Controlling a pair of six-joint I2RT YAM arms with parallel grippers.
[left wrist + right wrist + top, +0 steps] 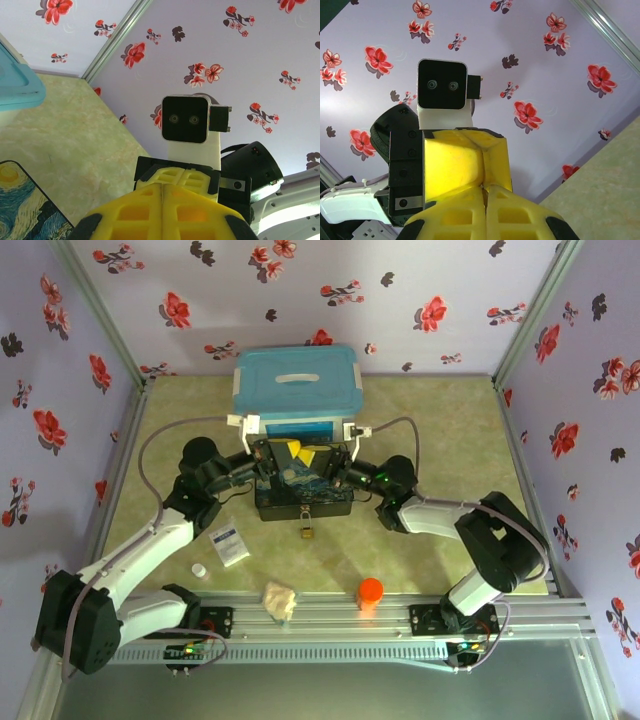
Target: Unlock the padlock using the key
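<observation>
Floral walls enclose a green bench [440, 440]. The padlock [306, 528] sits at the painted box's [300, 492] near front. The left pincer [289, 451] and right pincer [320, 456] meet tip to tip above the box, both closed. The key is too small to make out. This looks like a regrasp of the key; next it needs lowering and aligning with the keyhole.

The painted box [303, 490] is hemmed in. Just behind it stands the blue-lidded container [295, 380]. Over its lid the left gripper [283, 451] and right gripper [316, 456] meet, both closed, and their arms bar the box's left and right flanks. The padlock [306, 527] sits at the box's front edge with bare table [440, 440] before it. Farther in front and to the left lie a white packet [229, 543], a white cap [199, 569] and a crumpled wad [280, 598]. An orange cylinder [370, 592] stands front-right.
</observation>
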